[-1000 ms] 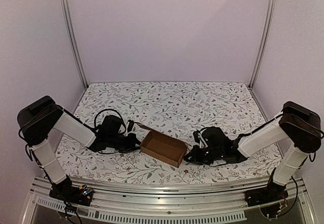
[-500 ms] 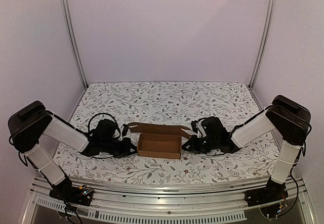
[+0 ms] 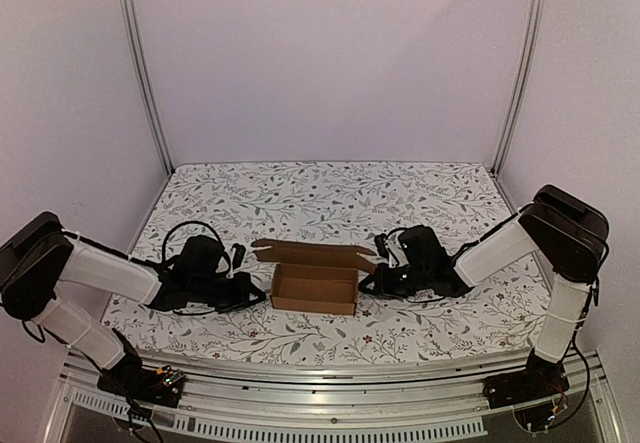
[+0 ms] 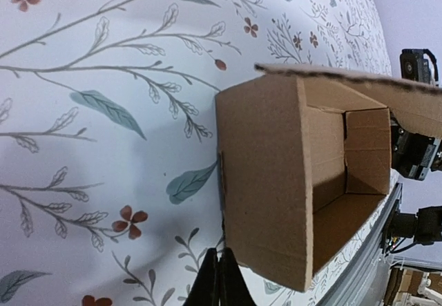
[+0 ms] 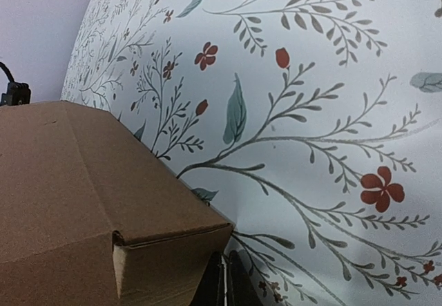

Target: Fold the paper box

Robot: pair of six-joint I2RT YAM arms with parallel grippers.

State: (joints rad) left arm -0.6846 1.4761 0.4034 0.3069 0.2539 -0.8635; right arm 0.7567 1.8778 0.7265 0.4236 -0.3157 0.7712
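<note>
Because the paper box [image 3: 315,288] has its tray walls already standing, it sits open-topped on the tabletop [image 3: 330,198], toward the near edge and about midway between the left and right edges. Its lid flap [image 3: 312,253] leans out towards the far edge and is not yet brought over. The left gripper [image 3: 262,289] lies low at the box's left end with its fingers pressed together and nothing between them. In the left wrist view the tips sit just beside the near corner of that end wall, though I cannot tell whether they touch it. The right gripper [image 3: 368,285] is at the opposite end, likewise closed and empty, its tips right at the bottom corner of the right end wall.

With one closed gripper at each short end, the arms seem placed to square and brace the box rather than to grasp it. That would keep the light cardboard from sliding on the patterned cloth. The likely next job is closing the lid, which calls for one side to hold the box steady.
</note>
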